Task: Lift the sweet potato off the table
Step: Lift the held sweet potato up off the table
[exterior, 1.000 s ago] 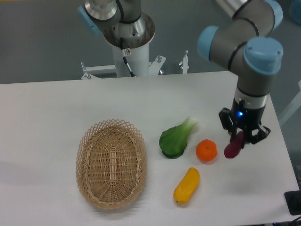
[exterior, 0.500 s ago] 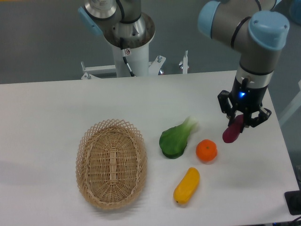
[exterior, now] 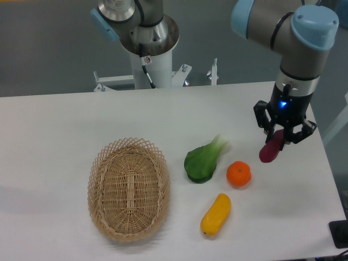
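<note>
The sweet potato (exterior: 268, 151), slim and dark purple-magenta, hangs tilted in the air above the white table (exterior: 54, 125) at the right side. My gripper (exterior: 281, 137) is shut on its upper end, with the black fingers either side of it and a blue light glowing on the wrist above. The lower end of the sweet potato sticks out below the fingers, to the right of and a little above the orange.
A round orange (exterior: 238, 174) lies left of the held vegetable. A green bok choy (exterior: 203, 159) sits further left, a yellow oblong vegetable (exterior: 216, 215) below it. An oval wicker basket (exterior: 129, 188) stands at the left. The robot's base column (exterior: 147, 49) rises at the back.
The gripper has risen with the sweet potato in it, carrying it slightly further up above the table.
</note>
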Motion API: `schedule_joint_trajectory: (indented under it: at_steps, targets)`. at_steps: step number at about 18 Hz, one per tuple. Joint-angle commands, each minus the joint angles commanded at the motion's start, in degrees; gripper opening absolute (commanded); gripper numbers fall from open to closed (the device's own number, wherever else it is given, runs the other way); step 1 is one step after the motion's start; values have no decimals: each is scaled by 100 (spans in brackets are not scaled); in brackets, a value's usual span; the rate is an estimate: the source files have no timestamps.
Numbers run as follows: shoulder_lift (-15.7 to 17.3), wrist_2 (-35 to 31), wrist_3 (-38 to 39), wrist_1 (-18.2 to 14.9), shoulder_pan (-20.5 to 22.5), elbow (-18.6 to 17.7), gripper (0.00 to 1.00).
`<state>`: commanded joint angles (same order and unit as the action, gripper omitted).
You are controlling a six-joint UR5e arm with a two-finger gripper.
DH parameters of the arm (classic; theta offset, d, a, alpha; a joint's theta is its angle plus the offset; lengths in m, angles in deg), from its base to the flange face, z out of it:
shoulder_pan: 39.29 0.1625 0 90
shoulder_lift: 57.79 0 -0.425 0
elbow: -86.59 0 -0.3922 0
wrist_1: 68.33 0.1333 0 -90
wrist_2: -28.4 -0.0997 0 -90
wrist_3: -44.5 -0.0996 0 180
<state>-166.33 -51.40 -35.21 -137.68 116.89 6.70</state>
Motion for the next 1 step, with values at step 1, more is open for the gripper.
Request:
schedule_joint_trajectory:
  at_steps: [1]
  targets:
    - [0, 17, 9, 0, 0, 17, 30]
